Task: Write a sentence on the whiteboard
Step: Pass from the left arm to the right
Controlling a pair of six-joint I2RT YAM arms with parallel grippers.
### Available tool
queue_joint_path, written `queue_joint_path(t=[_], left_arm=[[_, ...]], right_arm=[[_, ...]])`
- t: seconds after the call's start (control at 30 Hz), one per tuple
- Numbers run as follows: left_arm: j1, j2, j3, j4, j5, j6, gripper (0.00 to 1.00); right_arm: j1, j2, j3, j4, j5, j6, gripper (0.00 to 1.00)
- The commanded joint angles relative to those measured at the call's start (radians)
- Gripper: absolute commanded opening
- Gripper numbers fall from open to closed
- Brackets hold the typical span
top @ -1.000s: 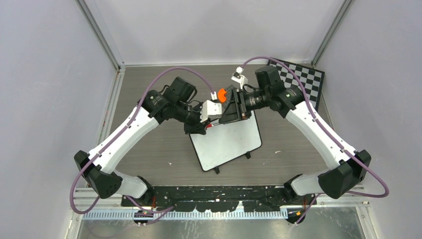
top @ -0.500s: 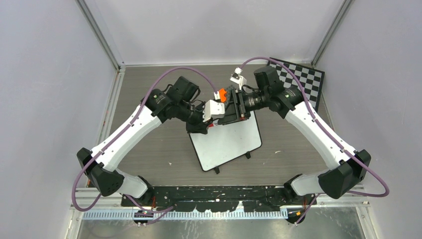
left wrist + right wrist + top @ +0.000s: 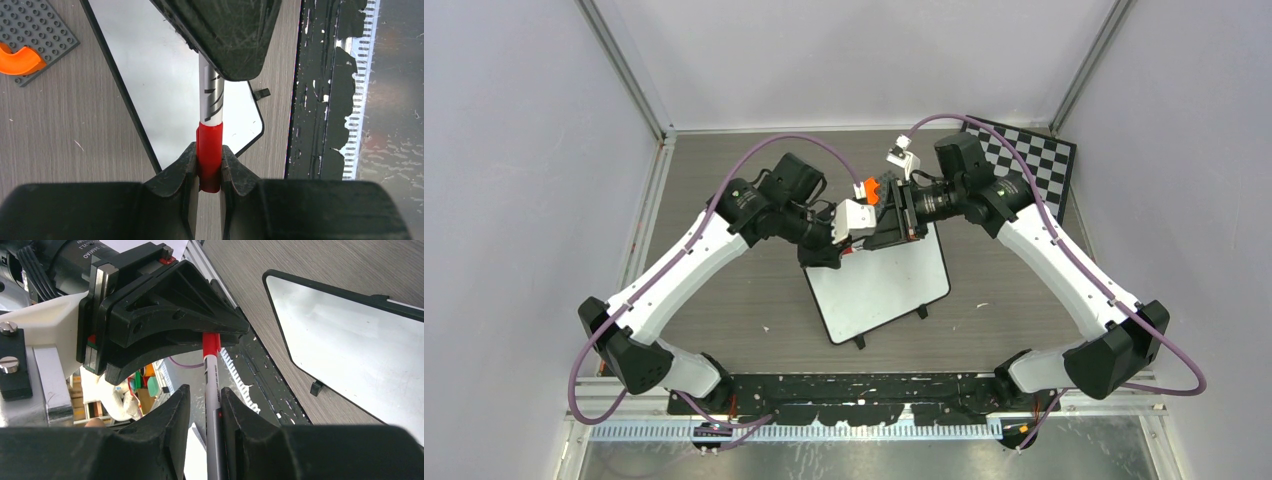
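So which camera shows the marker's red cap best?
Left wrist: the red cap sits mid-picture, pinched between the left fingers. The right wrist view shows it further off, partly hidden by those fingers. In the top view it can't be made out.

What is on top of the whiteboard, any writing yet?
No writing shows; the whiteboard is bare white where visible. Its far edge is hidden beneath the left tool and right tool, which meet at a marker.

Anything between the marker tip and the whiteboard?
Yes: the red cap is on the marker, covering the tip. The left gripper pinches the cap; the right gripper straddles the barrel, grip unclear. Nothing else visible blocks the whiteboard.
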Motion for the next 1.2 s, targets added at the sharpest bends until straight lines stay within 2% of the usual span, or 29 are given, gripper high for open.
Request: queue_joint_path(t=[0.0,0.2,0.33,0.43,0.53,0.57,0.63,0.67,0.83,0.97,1.07,1.17], left_arm=[[-0.003,0.004,0.047,0.046,0.009,-0.036,0.00],[-0.004,0.010,0.060,0.051,0.030,-0.051,0.00],[-0.003,0.012,0.066,0.047,0.036,-0.055,0.00],[-0.004,0.007,0.069,0.046,0.048,-0.057,0.00],[-0.004,0.011,0.080,0.041,0.063,-0.058,0.00],[-0.004,0.010,0.083,0.041,0.062,-0.058,0.00],[-0.004,0.015,0.087,0.043,0.050,-0.068,0.00],[-0.004,0.014,0.088,0.044,0.039,-0.074,0.02],[0.016,-0.043,0.034,0.072,0.021,-0.102,0.35],[0.061,-0.087,-0.003,0.127,0.066,-0.158,0.40],[0.062,-0.072,-0.008,0.165,0.084,-0.197,0.52],[0.062,-0.054,0.001,0.193,0.103,-0.220,0.53]], right_arm=[[0.004,-0.026,0.006,0.034,-0.020,0.016,0.34],[0.004,-0.023,0.009,0.035,-0.008,0.015,0.33],[0.005,-0.019,0.014,0.039,-0.010,0.017,0.27],[0.004,-0.017,0.014,0.043,-0.007,0.018,0.18],[0.004,-0.016,0.013,0.043,-0.005,0.019,0.20],[0.005,-0.016,0.014,0.042,-0.005,0.018,0.18],[0.004,-0.017,0.011,0.043,-0.003,0.015,0.03],[0.004,-0.020,0.013,0.041,0.001,0.012,0.01],[-0.037,-0.029,0.025,0.021,0.000,-0.013,0.00],[-0.057,-0.034,0.014,0.029,-0.020,-0.002,0.00],[-0.058,-0.043,-0.014,0.089,-0.041,0.043,0.00],[-0.055,-0.040,-0.017,0.100,-0.048,0.051,0.00]])
